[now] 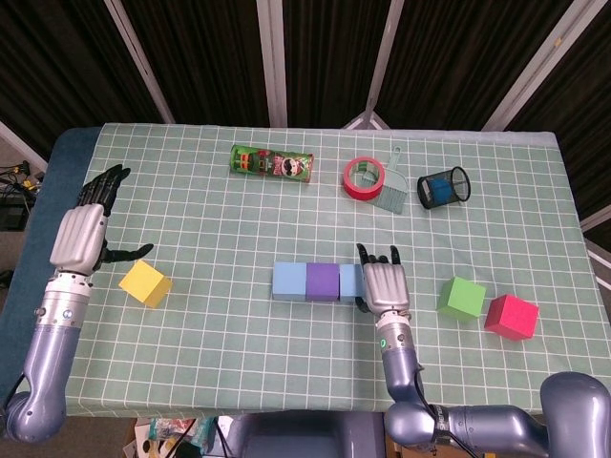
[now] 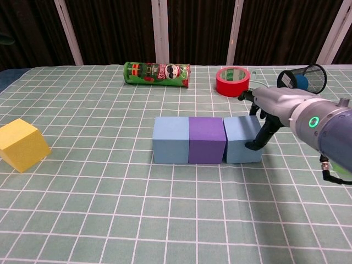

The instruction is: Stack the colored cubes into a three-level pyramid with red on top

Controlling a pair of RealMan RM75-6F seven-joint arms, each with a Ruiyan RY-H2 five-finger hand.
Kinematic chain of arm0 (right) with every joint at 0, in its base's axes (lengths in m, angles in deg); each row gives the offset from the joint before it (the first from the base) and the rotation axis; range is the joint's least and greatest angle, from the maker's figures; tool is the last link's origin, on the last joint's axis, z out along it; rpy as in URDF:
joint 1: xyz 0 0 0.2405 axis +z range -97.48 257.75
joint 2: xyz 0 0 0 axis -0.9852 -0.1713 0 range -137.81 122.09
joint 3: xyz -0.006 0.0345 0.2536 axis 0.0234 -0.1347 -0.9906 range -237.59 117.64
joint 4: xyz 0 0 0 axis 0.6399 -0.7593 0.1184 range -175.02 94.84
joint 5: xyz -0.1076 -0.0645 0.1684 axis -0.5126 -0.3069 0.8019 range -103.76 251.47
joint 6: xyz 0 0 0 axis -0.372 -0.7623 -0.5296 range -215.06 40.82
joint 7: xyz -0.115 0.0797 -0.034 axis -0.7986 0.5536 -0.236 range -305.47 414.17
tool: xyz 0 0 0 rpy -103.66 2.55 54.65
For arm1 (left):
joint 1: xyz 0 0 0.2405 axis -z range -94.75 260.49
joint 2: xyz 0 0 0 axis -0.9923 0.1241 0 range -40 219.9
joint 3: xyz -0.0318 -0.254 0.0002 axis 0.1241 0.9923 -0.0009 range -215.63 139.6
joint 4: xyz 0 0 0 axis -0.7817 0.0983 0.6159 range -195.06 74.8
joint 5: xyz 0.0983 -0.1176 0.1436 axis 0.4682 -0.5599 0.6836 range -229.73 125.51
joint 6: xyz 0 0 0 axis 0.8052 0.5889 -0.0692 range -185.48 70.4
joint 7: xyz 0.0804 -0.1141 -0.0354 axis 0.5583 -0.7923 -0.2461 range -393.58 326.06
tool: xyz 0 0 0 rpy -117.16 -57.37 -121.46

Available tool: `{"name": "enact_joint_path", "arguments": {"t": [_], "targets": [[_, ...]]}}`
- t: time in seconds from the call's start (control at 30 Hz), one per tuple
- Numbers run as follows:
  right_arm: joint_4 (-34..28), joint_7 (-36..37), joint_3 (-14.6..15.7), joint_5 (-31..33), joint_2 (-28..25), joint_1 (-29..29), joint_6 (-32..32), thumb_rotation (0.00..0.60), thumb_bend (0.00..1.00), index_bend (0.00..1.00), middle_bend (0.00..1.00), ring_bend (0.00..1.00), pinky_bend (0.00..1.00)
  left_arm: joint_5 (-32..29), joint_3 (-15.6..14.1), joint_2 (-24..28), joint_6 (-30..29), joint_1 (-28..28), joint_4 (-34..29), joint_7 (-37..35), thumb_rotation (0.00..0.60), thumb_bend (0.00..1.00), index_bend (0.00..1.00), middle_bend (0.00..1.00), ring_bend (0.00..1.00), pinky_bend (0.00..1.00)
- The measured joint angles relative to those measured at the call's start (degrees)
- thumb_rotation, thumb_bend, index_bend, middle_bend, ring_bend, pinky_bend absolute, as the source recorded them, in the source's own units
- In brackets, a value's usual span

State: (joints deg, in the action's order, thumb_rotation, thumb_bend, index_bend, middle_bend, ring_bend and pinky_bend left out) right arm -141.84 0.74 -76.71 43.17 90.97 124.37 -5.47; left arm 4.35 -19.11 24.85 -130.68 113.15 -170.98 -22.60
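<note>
Your right hand (image 2: 263, 118) is holding, between its thumb and fingers, the blue cube (image 2: 241, 139), which is sitting flush beside the purple cube (image 2: 207, 139). The row's long axis is running left-right; the green cube (image 1: 462, 298) is lying nearest, just right of that hand.

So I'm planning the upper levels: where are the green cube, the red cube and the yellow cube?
green cube (image 1: 462, 298), head view, on its top face
red cube (image 1: 512, 316), head view, on its top face
yellow cube (image 2: 21, 144), chest view, on its front face
</note>
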Motion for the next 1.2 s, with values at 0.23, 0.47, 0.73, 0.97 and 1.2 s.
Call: {"name": "enact_joint_path", "arguments": {"t": [0.23,0.47,0.73,0.97,1.2], "targets": [[0.6,-0.5,-0.2,0.4,0.7,0.3,0.5,0.600,0.30,0.09,0.45,0.26,0.00,-0.1,0.0,0.2,0.3,0.1,0.2,-0.4,0.600,0.10,0.00,0.01,0.00,0.00],[0.6,-0.8,-0.3,0.8,1.0,0.6,0.6,0.600,0.30,0.09,0.45,0.26,0.00,-0.2,0.0,0.2,0.3,0.1,0.2,-0.5,0.600,0.10,0.00,0.02,0.00,0.00],[0.6,-0.9,-0.5,1.1,1.1,0.7,0.8,0.600,0.30,0.09,0.45,0.26,0.00,-0.3,-0.1,0.2,0.4,0.2,0.3,-0.5,0.600,0.10,0.00,0.02,0.00,0.00],[0.7,-1.0,-0.3,1.0,1.3,0.8,0.8,0.600,0.30,0.09,0.45,0.26,0.00,-0.4,-0.1,0.1,0.4,0.2,0.3,-0.5,0.600,0.10,0.00,0.02,0.00,0.00],[1.0,-0.9,-0.2,0.9,1.4,0.8,0.8,0.600,0.30,0.09,0.45,0.26,0.00,-0.4,-0.2,0.1,0.4,0.3,0.4,-0.4,0.600,0.10,0.00,0.02,0.00,0.00]]}}
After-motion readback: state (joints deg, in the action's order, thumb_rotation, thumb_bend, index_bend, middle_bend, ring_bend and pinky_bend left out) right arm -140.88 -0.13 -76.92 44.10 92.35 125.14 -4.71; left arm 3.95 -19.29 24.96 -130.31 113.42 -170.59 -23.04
